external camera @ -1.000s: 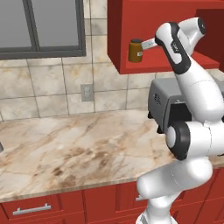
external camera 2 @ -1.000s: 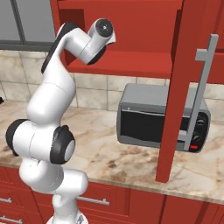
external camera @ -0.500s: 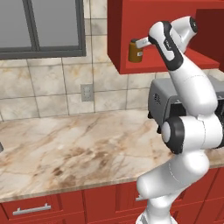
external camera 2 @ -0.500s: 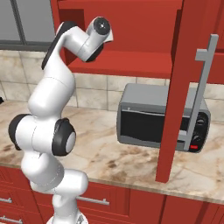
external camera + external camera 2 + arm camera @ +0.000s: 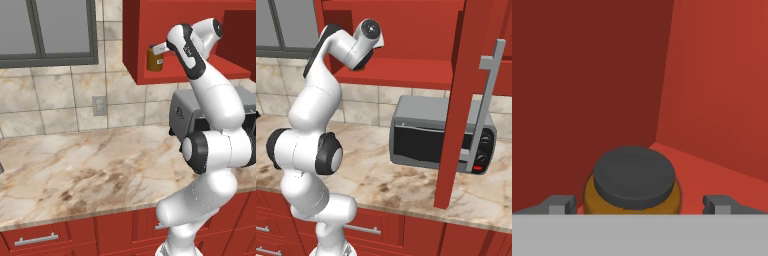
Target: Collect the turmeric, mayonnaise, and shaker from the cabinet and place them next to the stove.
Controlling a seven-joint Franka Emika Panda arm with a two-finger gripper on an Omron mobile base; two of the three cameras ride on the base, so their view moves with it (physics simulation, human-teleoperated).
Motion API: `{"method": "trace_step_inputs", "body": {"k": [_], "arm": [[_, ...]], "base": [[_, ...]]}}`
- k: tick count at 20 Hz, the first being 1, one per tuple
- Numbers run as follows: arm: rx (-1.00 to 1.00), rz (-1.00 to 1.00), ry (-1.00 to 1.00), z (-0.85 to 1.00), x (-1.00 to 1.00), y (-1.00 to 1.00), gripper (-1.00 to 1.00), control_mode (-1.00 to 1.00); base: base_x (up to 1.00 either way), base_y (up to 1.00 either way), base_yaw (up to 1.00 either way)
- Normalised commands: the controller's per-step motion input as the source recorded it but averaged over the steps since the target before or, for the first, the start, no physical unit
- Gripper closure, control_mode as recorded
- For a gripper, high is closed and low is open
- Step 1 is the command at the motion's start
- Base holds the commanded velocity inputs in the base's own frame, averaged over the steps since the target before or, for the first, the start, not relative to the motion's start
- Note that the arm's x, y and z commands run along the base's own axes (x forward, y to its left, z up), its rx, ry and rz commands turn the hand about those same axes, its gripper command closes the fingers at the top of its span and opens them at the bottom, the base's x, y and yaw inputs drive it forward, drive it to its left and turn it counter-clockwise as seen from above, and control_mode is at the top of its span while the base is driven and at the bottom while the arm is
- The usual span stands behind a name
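The turmeric (image 5: 156, 60), an amber-brown jar with a dark lid, stands on the shelf of the red cabinet (image 5: 135, 40) near its left wall. My gripper (image 5: 159, 49) reaches in from the right at the jar's top. In the hand view the turmeric (image 5: 634, 180) sits low and centred between the two open fingertips (image 5: 562, 204), which do not touch it. The cabinet's walls (image 5: 712, 100) meet in a corner behind it. The mayonnaise, the shaker and the stove are out of view.
A grey toaster oven (image 5: 441, 135) stands on the marble counter (image 5: 90, 170) under the cabinet. The open red cabinet door (image 5: 461, 100) with its grey handle (image 5: 488, 100) hangs at the right. Behind the counter are a window (image 5: 45, 30) and a wall outlet (image 5: 99, 105).
The hand has moved left, deeper into the cabinet and closer to the turmeric jar. The jaws have stayed open and the jar has not moved.
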Motion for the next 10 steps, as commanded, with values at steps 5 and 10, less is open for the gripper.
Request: {"method": "trace_step_inputs", "body": {"k": [5, 10], "arm": [[0.00, 0.00, 0.03, 0.00, 0.16, 0.09, -1.00, -1.00], [0.00, 0.00, 0.00, 0.00, 0.04, 0.08, -1.00, -1.00]], "base": [[0.00, 0.00, 0.00], [0.00, 0.00, 0.00]]}}
